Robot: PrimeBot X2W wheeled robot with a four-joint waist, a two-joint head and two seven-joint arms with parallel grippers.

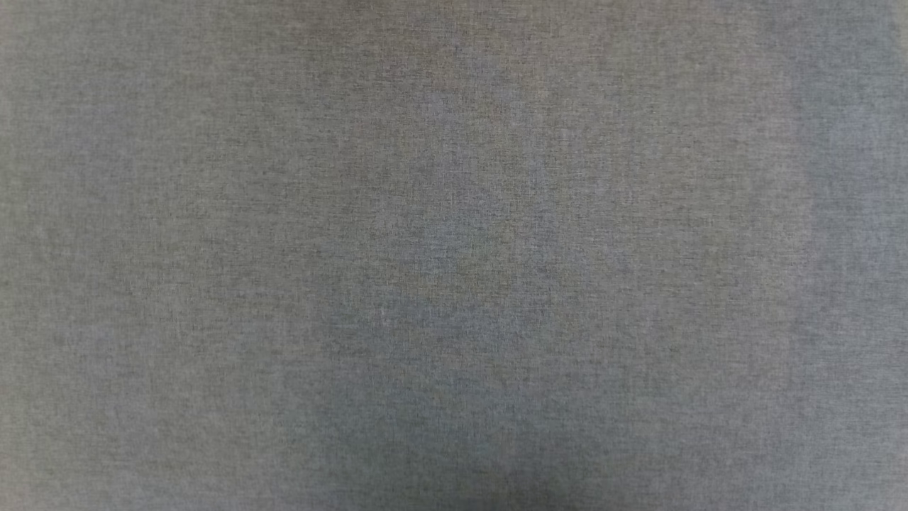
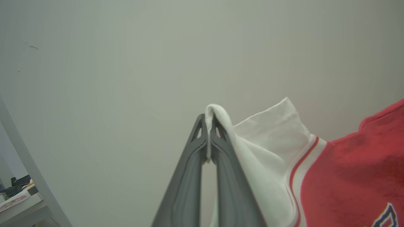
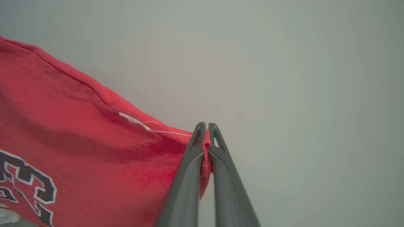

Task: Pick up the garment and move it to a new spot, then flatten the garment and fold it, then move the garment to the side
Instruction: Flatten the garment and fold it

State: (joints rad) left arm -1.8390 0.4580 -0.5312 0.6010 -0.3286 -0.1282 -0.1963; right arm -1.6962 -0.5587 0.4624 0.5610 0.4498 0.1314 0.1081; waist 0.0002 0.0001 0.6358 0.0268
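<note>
T-shirt (image 2: 347, 170) is held up by both grippers: the left gripper (image 2: 207, 124) is clamped on a fold of its white sleeve (image 2: 271, 132), red body spreading toward four o'clock. The right gripper (image 3: 206, 130) pinches a red edge, cloth trailing toward nine o'clock. The head camera looks onto a grey woven surface (image 1: 454, 255)

The light is soft and even all round, with no glare and no hard shadow. From the head, the grey surface (image 1: 213, 213) looks dim and grainy, with a faint darker patch low in the middle. In both wrist views the pale wall (image 2: 126, 63) dulls toward the corners. The garment (image 2: 347, 164) carries gentle shading in its folds, and its white sleeve is bright but not washed out. The left gripper (image 2: 208, 119) goes soft and out of focus close to the lens.
</note>
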